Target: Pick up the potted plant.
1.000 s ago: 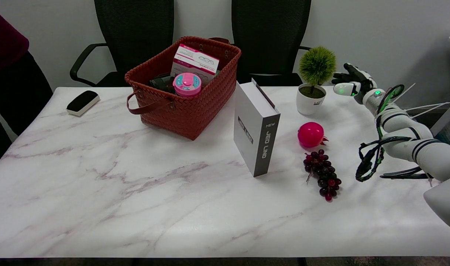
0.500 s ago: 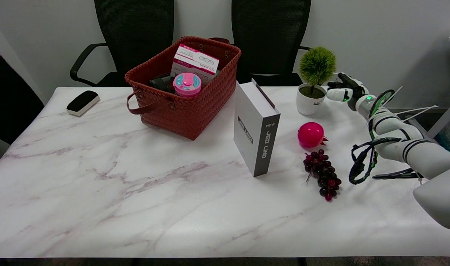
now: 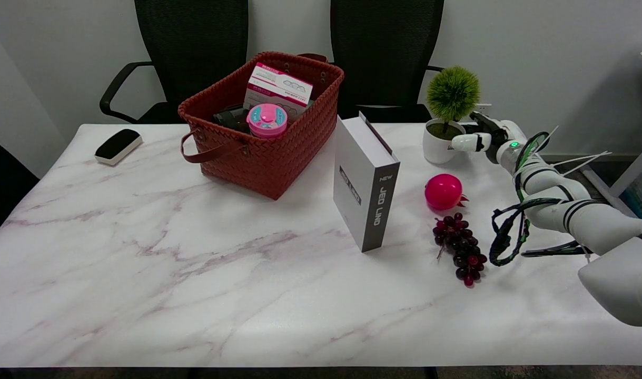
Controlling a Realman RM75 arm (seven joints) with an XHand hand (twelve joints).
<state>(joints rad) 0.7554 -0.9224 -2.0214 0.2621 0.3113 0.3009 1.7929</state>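
The right hand (image 3: 478,138) is seen at the far right of the desk (image 3: 194,273), its fingers spread and nothing gripped; a white fingertip (image 3: 457,142) lies against or just beside the pot's right wall, and contact cannot be told. The potted plant (image 3: 447,118) stands upright on the desk directly to the left of the hand: a white pot holding dark soil and a round green tuft on a thin stem. A small dark mark on the pot is too small to be read.

Nearer the camera than the hand, a pink ball-like fruit (image 3: 443,192) is set, and just in front of it a bunch of dark grapes (image 3: 460,247). Farther left, a grey-and-white box (image 3: 365,181) stands upright, lettered "NEW JEO LINO" as far as can be read.

Well to the left of the hand, a woven red-brown basket (image 3: 278,158) holds a white-and-pink carton (image 3: 278,89) with unreadable print, a pink-lidded round tub (image 3: 267,120) and a dark item. At the far left a black-and-white eraser (image 3: 118,146) lies.
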